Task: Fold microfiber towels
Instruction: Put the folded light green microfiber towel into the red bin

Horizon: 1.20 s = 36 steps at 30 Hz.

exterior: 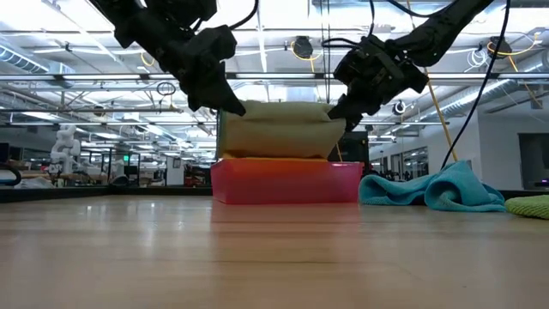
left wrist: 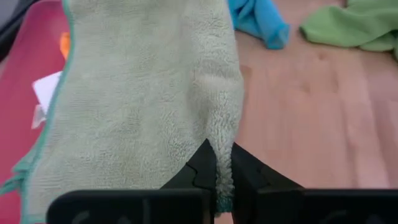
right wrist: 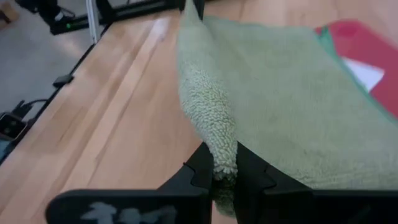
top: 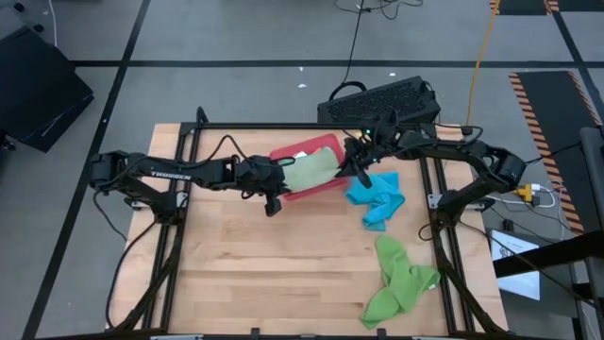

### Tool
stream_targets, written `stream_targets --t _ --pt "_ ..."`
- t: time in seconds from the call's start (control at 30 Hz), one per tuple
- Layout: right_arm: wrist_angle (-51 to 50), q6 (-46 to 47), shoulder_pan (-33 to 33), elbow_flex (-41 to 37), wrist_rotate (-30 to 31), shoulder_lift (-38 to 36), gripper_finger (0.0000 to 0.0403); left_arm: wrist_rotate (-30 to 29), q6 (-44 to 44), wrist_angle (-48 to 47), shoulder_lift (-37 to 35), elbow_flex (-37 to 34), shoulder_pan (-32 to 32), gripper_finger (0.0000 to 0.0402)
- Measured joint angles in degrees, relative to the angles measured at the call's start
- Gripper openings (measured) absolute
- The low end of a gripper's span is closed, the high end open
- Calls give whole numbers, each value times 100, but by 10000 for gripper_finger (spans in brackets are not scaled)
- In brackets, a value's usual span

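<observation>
Both claws clamped on one sage green towel (top: 310, 173), held stretched and lifted over the red tray (top: 326, 145). Left claw (left wrist: 219, 186) pinching one edge fold at the tray's near-left side; right claw (right wrist: 225, 177) pinching the opposite edge at the tray's right side. Bright blue towel (top: 376, 196) crumpled on the table (top: 236, 274) just right of the tray, bright green towel (top: 401, 280) farther out toward the near right corner. Orange cloth (left wrist: 64, 45) glimpsed inside the tray under the raised towel.

Risks, as a guess: thin pinches only, so any uneven pull could slip an edge free and drop that side into the tray. Sagging middle may snag the tray rim and drag the tray. Lowering too close could land on the blue towel.
</observation>
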Motion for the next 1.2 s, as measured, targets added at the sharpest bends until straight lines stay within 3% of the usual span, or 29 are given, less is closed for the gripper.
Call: stream_targets --t 0.17,0.5,0.77,0.83,0.97,1.2 --pt "579 404 -36 0 11 0 20 -23 107 9 -2 -2 237 7" --pt "245 474 -157 47 61 4 20 573 477 62 -2 -2 394 31" --pt "261 857 169 408 1031 35 20 627 529 36 50 -2 644 7" --pt "264 879 150 433 1120 35 20 732 605 31 50 -2 639 11" --pt "177 930 35 433 1861 39 20 716 693 49 50 -2 720 29" --pt "246 817 -260 442 1804 297 20 619 674 155 325 4 1086 16"
